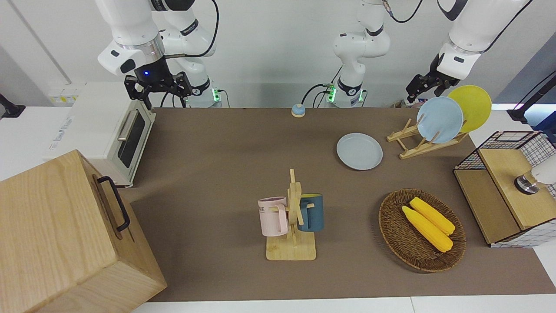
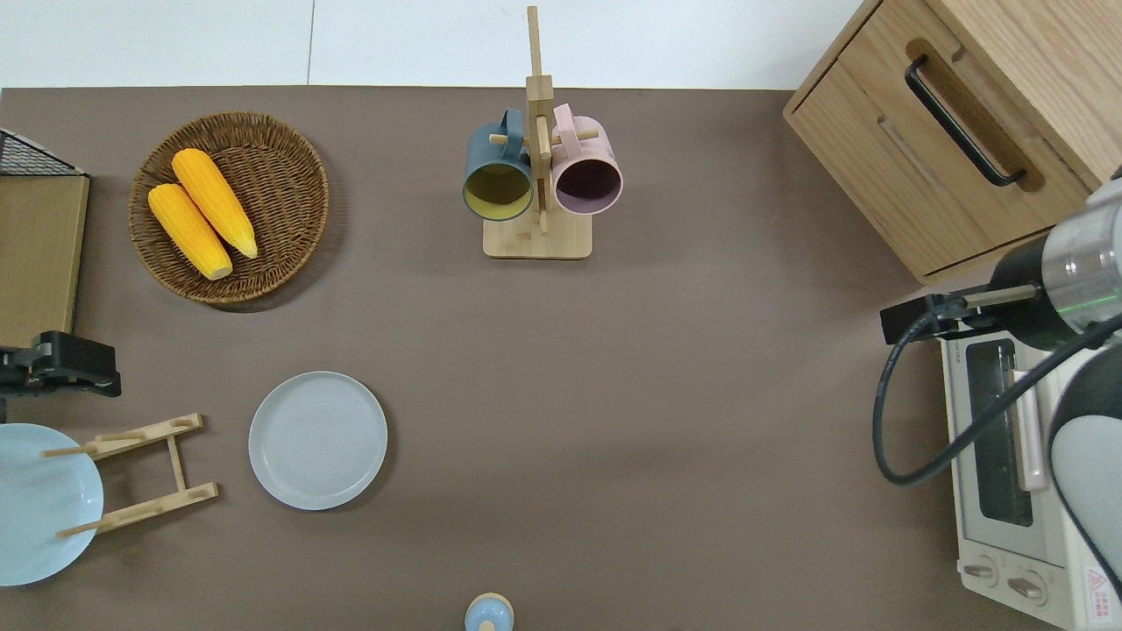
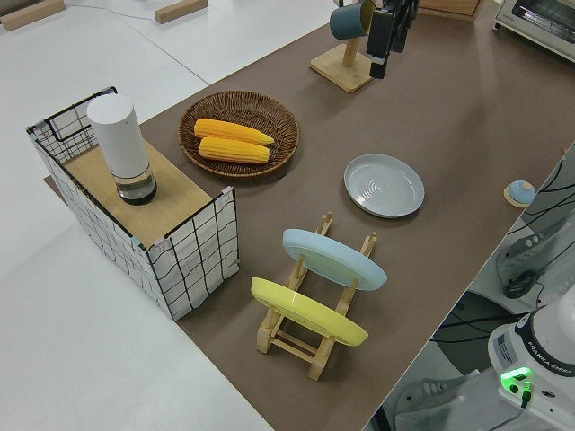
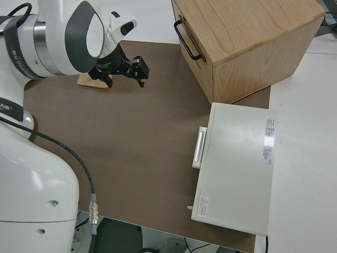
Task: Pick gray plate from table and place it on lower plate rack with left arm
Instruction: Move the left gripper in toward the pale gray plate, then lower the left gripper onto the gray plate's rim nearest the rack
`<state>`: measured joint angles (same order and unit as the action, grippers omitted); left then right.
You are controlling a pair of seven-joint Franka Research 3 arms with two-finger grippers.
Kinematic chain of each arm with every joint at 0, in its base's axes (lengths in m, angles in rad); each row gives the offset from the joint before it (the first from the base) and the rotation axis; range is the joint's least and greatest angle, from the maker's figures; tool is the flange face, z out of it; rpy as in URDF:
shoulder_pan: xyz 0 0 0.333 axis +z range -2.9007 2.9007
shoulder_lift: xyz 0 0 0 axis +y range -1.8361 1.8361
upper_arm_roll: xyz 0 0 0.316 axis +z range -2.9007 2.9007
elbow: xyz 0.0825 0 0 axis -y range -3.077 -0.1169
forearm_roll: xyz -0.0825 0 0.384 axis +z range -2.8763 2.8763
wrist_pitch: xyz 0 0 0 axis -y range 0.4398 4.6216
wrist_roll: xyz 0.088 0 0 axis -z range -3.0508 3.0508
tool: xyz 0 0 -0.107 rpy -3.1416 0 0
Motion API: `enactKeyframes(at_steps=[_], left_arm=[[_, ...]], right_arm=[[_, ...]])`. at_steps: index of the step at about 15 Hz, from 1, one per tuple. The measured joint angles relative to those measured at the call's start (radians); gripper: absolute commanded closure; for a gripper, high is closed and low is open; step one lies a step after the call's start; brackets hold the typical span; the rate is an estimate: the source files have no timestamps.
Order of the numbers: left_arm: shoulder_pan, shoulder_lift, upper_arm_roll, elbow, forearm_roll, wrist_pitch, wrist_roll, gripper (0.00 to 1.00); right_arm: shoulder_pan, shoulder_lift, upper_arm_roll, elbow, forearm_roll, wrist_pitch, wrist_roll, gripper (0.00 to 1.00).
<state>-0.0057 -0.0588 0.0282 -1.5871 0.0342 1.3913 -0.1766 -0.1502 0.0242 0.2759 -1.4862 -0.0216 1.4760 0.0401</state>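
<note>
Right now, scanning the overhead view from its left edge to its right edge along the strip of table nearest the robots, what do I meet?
Light blue plate → lower plate rack → gray plate → small blue bell → toaster oven.

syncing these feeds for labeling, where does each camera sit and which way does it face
Front view: across the table, facing the robots; both arms show, with the gray plate beside the lower plate rack.
Overhead view: straight down on the table; the left gripper and the right gripper enter at the edges.
Left side view: raised at the left arm's end, looking diagonally along the table; the left arm's base shows.
Right side view: above the right arm, looking along its reach; that arm fills it.
Shared: front, overhead and left side views all show the gray plate and the wicker basket.
</note>
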Motion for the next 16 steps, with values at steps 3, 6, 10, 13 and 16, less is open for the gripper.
enactKeyframes(at_steps=[3,6,10,13,16], left_arm=[[-0.003,-0.001,0.001,0.013,0.0,0.0,0.084,0.01],[-0.005,-0.023,0.001,0.008,0.0,-0.002,0.111,0.01],[-0.01,-0.023,0.001,-0.035,0.0,0.022,0.079,0.01],[-0.014,-0.019,0.0,-0.117,0.0,0.104,0.05,0.01],[-0.014,-0.009,0.001,-0.207,0.0,0.186,0.044,0.01]], right_arm=[[0.0,0.0,0.0,0.0,0.0,0.0,0.0,0.017],[0.0,0.0,0.0,0.0,0.0,0.0,0.0,0.017],[0.0,0.0,0.0,0.0,0.0,0.0,0.0,0.017],[0.0,0.0,0.0,0.0,0.0,0.0,0.0,0.017],[0.0,0.0,0.0,0.0,0.0,0.0,0.0,0.017]])
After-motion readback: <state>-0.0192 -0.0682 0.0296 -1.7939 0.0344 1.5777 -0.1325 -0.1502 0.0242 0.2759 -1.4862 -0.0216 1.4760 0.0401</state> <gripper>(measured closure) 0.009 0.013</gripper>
